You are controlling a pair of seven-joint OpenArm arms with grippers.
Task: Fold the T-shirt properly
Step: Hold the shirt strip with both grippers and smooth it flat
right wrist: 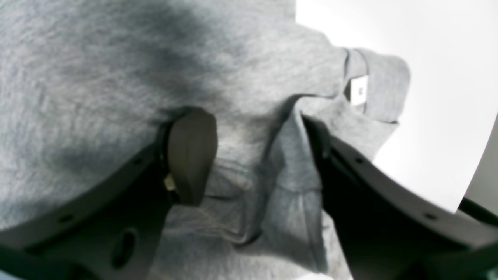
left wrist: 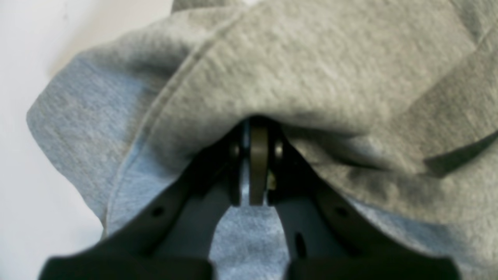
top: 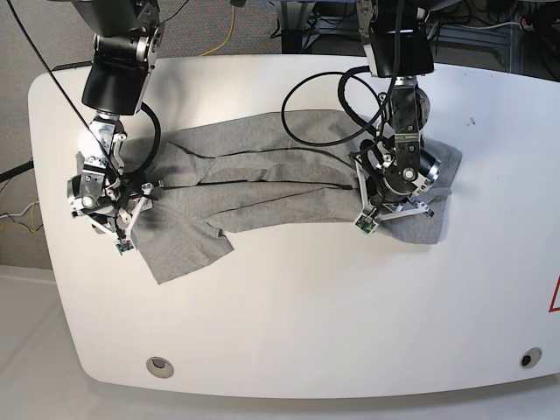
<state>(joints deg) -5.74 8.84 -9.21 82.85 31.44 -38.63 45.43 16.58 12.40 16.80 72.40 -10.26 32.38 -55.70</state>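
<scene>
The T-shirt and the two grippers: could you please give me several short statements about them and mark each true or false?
1. The left gripper is shut on a fold of the T-shirt. True.
2. The right gripper is clamped fully shut. False: its jaws stand apart, with bunched cloth between them.
3. The T-shirt is grey and shows no print. True.
4. The T-shirt hangs over the edge of the table. False: it lies wholly on the white tabletop.
5. A small white label shows by the collar in the right wrist view. True.
</scene>
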